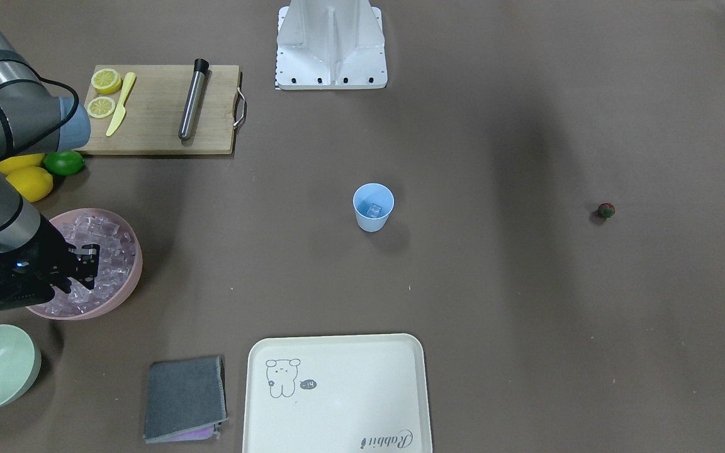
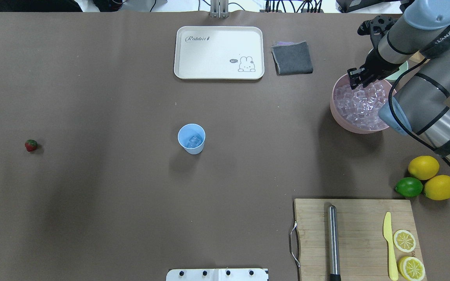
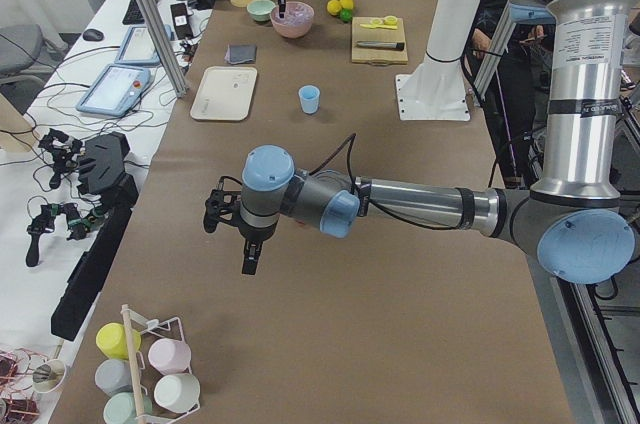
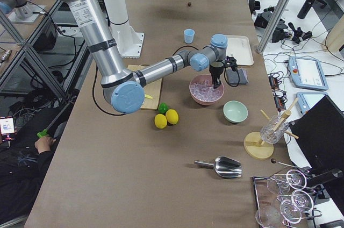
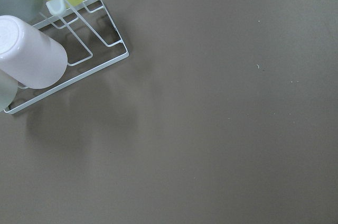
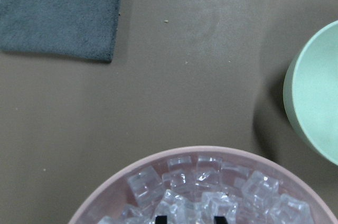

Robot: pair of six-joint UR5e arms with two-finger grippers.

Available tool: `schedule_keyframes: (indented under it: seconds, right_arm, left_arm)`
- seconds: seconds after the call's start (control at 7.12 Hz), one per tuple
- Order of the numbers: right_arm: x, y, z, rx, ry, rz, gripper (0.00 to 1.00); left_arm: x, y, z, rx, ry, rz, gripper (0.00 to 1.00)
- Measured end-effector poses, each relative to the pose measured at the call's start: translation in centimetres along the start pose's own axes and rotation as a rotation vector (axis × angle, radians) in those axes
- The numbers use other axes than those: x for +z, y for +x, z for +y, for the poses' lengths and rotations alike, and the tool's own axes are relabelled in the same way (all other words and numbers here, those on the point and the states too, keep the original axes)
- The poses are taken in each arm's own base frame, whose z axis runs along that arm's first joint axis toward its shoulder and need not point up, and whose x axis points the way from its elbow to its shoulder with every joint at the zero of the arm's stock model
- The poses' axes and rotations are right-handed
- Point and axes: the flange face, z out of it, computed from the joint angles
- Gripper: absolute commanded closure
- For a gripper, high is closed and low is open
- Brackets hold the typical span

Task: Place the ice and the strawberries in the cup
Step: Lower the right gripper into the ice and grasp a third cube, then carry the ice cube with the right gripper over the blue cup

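The ice fills a pink bowl on the robot's right, and at least one cube lies in the light blue cup mid-worktop. The strawberry sits far off on the left. The right claw hangs over the ice with its fingers spread. The left claw hangs empty over the worktop.

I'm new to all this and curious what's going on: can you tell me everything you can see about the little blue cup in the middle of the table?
The cup is small, light blue and plain, apparently plastic, tapering toward its base, with no handle. It stands upright and open near the middle of the brown table, alone, touching only the tabletop. Clear ice lies at its bottom; I can't count the cubes.
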Motion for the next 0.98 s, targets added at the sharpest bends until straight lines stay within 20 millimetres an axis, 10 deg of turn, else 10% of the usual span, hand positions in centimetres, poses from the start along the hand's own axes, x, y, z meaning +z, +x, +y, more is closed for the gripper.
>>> schedule_keyframes:
  seconds: [0.42,0.98]
  right_arm:
    - [-6.3,-6.8,1.5,-0.017,-0.016,-0.039,1.00]
    - [-8.2,-25.1,5.7,0.111,-0.059,-0.212,1.00]
  left_arm:
    - [0.1,-0.1,0.0,0.004,-0.001,0.000,0.02]
    - [0.1,-0.2,0.2,0.005,-0.003,-0.001,0.02]
